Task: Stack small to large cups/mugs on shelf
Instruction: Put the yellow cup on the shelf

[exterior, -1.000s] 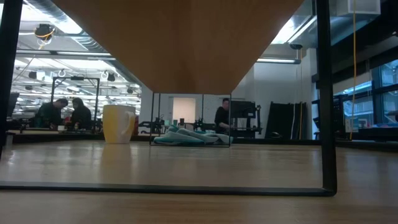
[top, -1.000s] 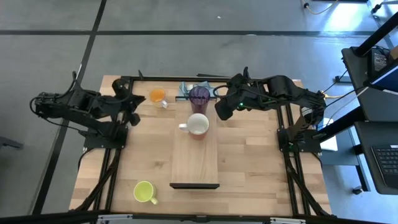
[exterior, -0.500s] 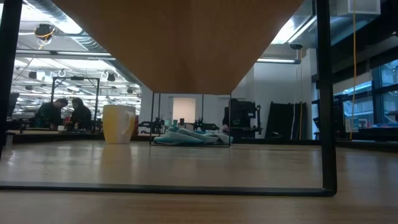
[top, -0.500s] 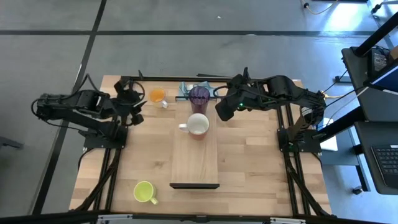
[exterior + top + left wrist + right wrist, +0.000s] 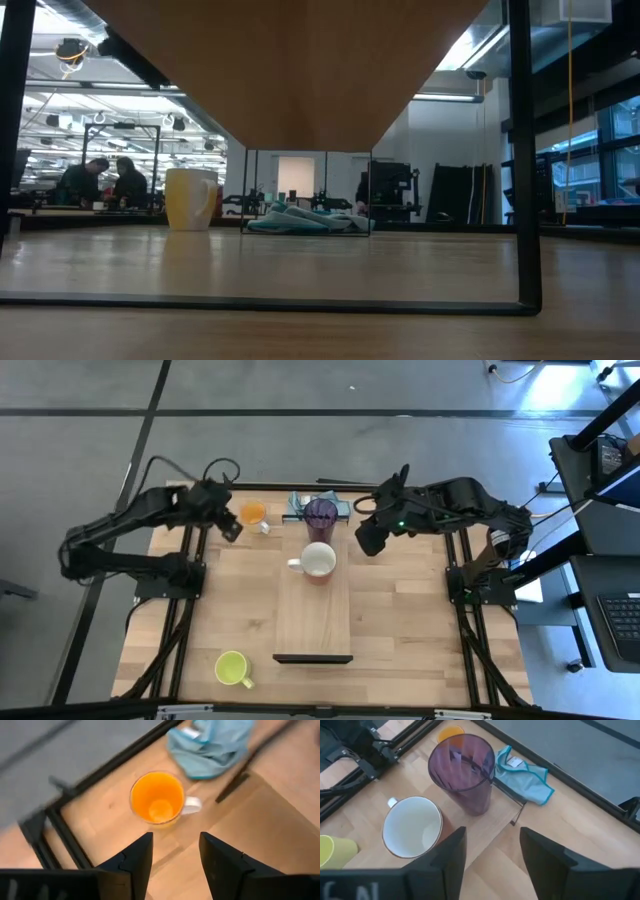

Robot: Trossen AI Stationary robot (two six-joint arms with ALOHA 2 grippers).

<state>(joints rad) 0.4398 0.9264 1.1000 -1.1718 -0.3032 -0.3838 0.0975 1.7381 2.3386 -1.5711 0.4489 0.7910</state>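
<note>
The orange mug stands on the table at the far left, handle toward the shelf. My left gripper hovers open just left of it. The purple tumbler and the white-inside mug stand upright on the far end of the shelf. My right gripper hangs open to their right, touching neither. The yellow-green mug stands near the table's front left.
A teal cloth lies at the far edge behind the tumbler. The shelf is raised on a thin black frame, with a dark strip at its near end. Bare tabletop lies right of the shelf.
My left gripper has swung from the table's left edge toward the far edge and the orange mug, sinking as it went. My right gripper has shifted slightly toward the table's right edge. The mugs and the tumbler have stayed where they were.
</note>
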